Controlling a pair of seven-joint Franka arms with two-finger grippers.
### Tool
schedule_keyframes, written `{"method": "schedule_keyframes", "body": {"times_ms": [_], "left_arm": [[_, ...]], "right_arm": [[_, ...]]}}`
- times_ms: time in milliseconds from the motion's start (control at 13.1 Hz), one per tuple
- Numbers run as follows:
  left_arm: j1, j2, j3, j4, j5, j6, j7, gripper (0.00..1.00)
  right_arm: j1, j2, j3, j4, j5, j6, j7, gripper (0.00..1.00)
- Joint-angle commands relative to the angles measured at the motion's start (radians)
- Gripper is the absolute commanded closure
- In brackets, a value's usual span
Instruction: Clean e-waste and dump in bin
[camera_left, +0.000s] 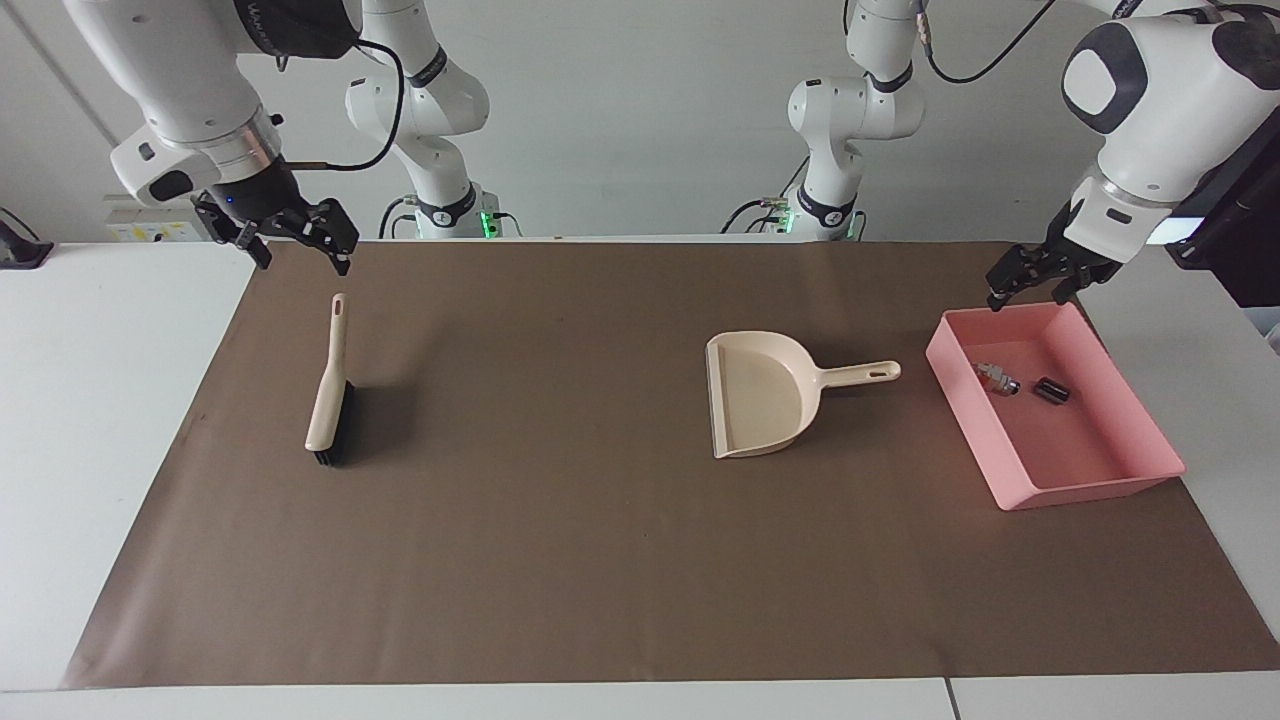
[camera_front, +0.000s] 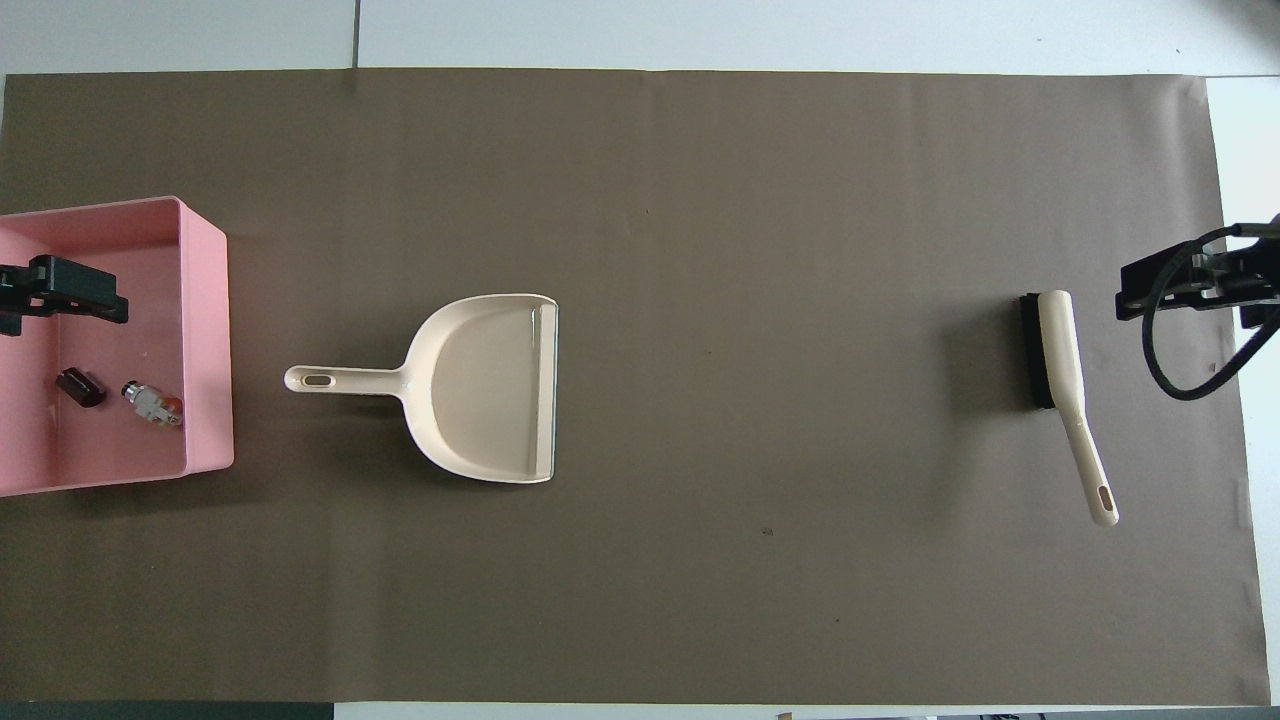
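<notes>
The pink bin (camera_left: 1092, 489) stands at the left arm's end of the brown mat; it also shows in the overhead view (camera_front: 207, 330). In it lie the white piece of e-waste (camera_left: 994, 378) (camera_front: 152, 403) and the dark cylinder (camera_left: 1051, 391) (camera_front: 80, 387), a little apart. My left gripper (camera_left: 1030, 292) (camera_front: 55, 298) is open and empty, raised over the bin. My right gripper (camera_left: 298, 258) (camera_front: 1195, 290) is open and empty, in the air over the mat near the brush's bristle end.
A beige dustpan (camera_left: 765, 395) (camera_front: 490, 385) lies empty on the mat beside the bin, its handle toward the bin. A beige brush with black bristles (camera_left: 330, 385) (camera_front: 1065, 370) lies at the right arm's end.
</notes>
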Motion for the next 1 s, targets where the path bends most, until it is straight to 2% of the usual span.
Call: {"method": "schedule_keyframes", "body": {"times_ms": [0, 383, 536, 766, 919], "left_arm": [[0.003, 0.006, 0.001, 0.031, -0.008, -0.031, -0.015, 0.02], [-0.007, 0.006, 0.002, 0.043, -0.007, -0.034, -0.016, 0.02], [0.038, -0.003, -0.024, 0.042, -0.011, -0.042, -0.009, 0.02], [0.131, -0.012, -0.139, 0.04, -0.01, -0.058, -0.015, 0.02], [0.138, -0.023, -0.143, 0.034, -0.01, -0.058, -0.007, 0.02]], "right_arm": [[-0.011, 0.003, 0.004, 0.0, -0.011, 0.007, -0.048, 0.0], [-0.009, 0.005, 0.004, 0.01, -0.033, -0.022, -0.077, 0.0], [-0.009, 0.005, 0.004, 0.007, -0.03, -0.02, -0.076, 0.0], [-0.011, 0.0, 0.004, -0.002, -0.02, -0.015, -0.073, 0.0], [-0.012, -0.001, 0.004, -0.002, -0.019, -0.015, -0.071, 0.0]]}}
